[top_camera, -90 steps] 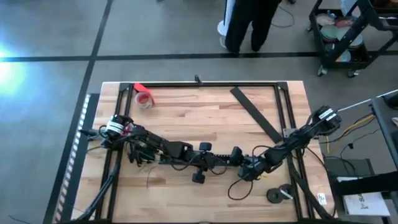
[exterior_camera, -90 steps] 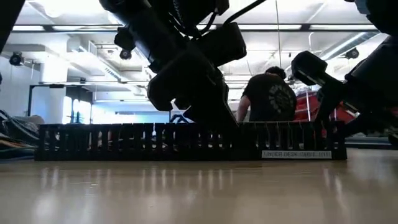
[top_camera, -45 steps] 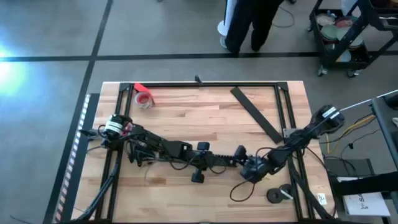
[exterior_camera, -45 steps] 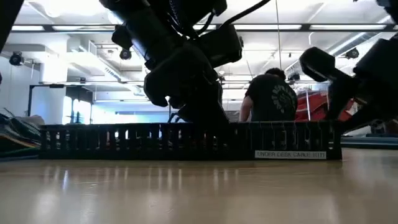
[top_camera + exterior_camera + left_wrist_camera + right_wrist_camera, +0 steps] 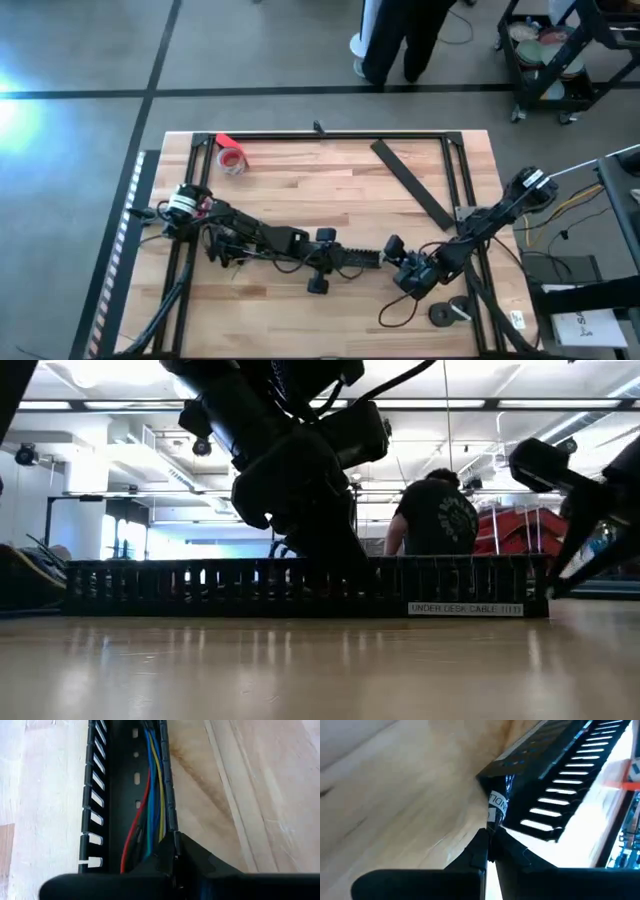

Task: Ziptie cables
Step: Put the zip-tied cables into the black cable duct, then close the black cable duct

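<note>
While your two arms meet low in the middle of the table (image 5: 300, 190) in the overhead view, both are at a black slotted cable tray (image 5: 200, 585) lying crosswise between them. Your right gripper (image 5: 488, 840), reaching in from the right edge, has its fingers (image 5: 475, 852) pressed together on the cable bundle sticking out of the tray's end, right by a white printed label (image 5: 497, 805). Your left gripper (image 5: 172, 852), stretched out from the left edge, sits against one side wall of the tray, but you cannot tell whether it is spread or closed. The cables (image 5: 150, 795) lie inside the tray's channel, red, blue, yellow and green strands running side by side along its length toward the left gripper. From the table-level camera the tray spans most of the width, low against the wood, with the label at its right end. A red tape roll (image 5: 232, 158) rests in the upper left corner of the table, well apart from the arms, and a wide flat black strip (image 5: 410, 185) lies slantwise at upper right. A person (image 5: 395, 35) stands beyond the far edge.
</note>
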Controlling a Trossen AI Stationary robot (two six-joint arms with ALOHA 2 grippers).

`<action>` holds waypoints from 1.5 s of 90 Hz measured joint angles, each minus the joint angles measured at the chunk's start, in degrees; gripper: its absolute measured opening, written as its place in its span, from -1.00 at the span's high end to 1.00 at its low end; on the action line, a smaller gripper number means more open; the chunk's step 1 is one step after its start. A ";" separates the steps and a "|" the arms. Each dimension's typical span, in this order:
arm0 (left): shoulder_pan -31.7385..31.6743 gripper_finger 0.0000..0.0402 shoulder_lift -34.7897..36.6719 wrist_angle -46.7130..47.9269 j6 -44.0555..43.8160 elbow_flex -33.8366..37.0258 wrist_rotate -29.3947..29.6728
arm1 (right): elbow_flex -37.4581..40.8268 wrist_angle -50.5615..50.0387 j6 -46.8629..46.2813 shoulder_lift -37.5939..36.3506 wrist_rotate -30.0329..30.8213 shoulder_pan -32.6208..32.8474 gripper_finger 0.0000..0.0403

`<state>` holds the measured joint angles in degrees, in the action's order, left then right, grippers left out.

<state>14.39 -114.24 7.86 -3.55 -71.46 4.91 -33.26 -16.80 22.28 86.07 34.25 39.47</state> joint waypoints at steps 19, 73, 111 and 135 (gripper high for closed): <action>-0.24 1.00 0.02 -0.15 -0.61 0.02 0.00 | 0.00 -5.39 -3.55 -1.41 -0.19 1.30 0.97; -1.15 0.98 -0.01 -2.12 -0.83 0.14 -0.07 | -2.12 -9.08 -19.77 -12.85 -0.05 0.52 -0.16; -5.09 0.98 -0.15 -9.86 1.19 0.22 0.39 | 5.05 -20.94 -53.91 -33.60 4.50 -22.19 -0.25; -5.70 0.72 -0.13 -10.58 1.22 0.79 0.06 | 5.62 -16.67 -52.30 -35.19 -11.56 -48.36 -0.55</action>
<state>8.69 -114.37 -2.72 -2.34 -70.67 4.96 -27.64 -33.48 -30.02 50.88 22.70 -8.89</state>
